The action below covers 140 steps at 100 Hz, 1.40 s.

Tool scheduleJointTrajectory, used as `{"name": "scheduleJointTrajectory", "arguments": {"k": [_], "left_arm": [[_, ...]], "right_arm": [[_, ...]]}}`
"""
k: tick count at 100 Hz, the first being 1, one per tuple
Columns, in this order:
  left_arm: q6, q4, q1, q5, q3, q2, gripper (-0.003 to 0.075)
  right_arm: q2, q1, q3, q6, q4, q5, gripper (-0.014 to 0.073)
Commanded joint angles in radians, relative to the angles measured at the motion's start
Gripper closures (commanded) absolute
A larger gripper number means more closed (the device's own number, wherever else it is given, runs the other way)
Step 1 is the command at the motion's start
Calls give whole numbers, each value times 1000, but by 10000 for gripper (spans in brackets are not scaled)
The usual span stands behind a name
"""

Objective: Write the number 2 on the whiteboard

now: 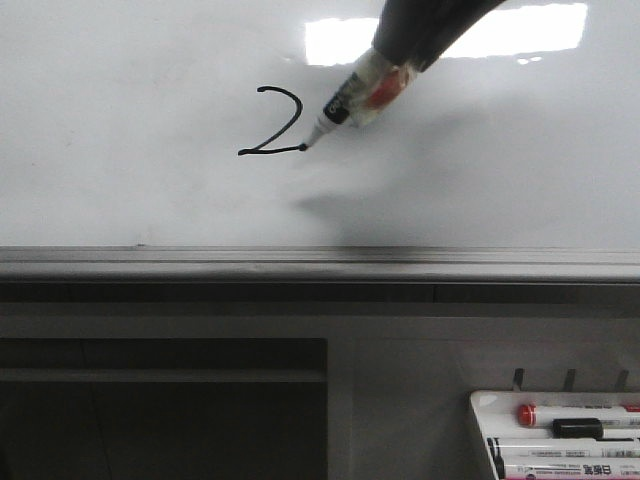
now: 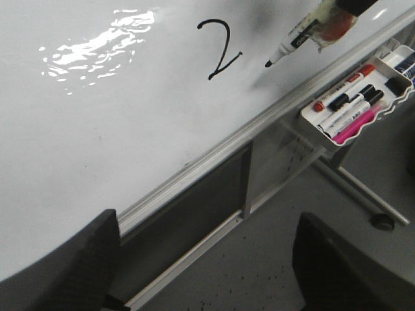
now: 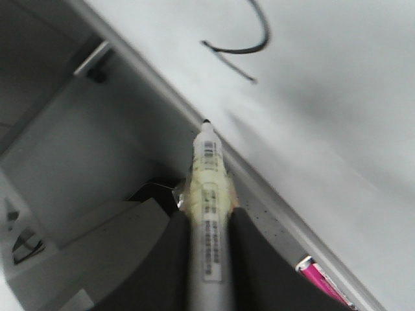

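Note:
The whiteboard (image 1: 130, 120) carries a black number 2 (image 1: 270, 122), complete with curved top and flat base stroke. My right gripper (image 1: 425, 30) comes in from the upper right, shut on a white marker (image 1: 350, 98) wrapped in tape. In the front view the marker's black tip (image 1: 303, 147) sits at the right end of the base stroke. In the left wrist view the tip (image 2: 268, 63) shows a small gap from the number 2 (image 2: 219, 52). The right wrist view shows the fingers (image 3: 249, 259) clamped on the marker (image 3: 207, 194). My left gripper (image 2: 207, 272) is open and empty, back from the board.
A grey metal ledge (image 1: 320, 262) runs along the board's lower edge. A white tray (image 1: 482, 412) with several markers hangs below at the right, also in the left wrist view (image 2: 310, 123). A dark panel (image 1: 160, 410) lies under the ledge at the left.

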Motion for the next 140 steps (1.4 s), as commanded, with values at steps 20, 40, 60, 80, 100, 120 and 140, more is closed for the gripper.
{"name": "scheduleJointTrajectory", "arguments": {"k": [20,40,60,80,100,120,140], "left_arm": [[251,-121,-25,142,-170,144,208],[470,-295,-93,95,-226,275,208],[540,-298,-186,-20,-286,403,208],[568,-298,-267,-77,-339,508,208],[568,-298,-283,-83,-367,539,208],[568,-298,-283,-81,-367,538,286],[568,-298,-283,-81,-367,538,444]], "right_arm": [[-164,1,-23,-401,193,92,633],[-213,11,-23,-687,193,143,633],[-214,15,-23,-863,193,156,633],[-214,15,-23,-863,193,152,633],[-213,15,-23,-863,193,152,633],[-213,15,-23,-863,193,152,633],[-213,15,-23,-863,193,152,633]]}}
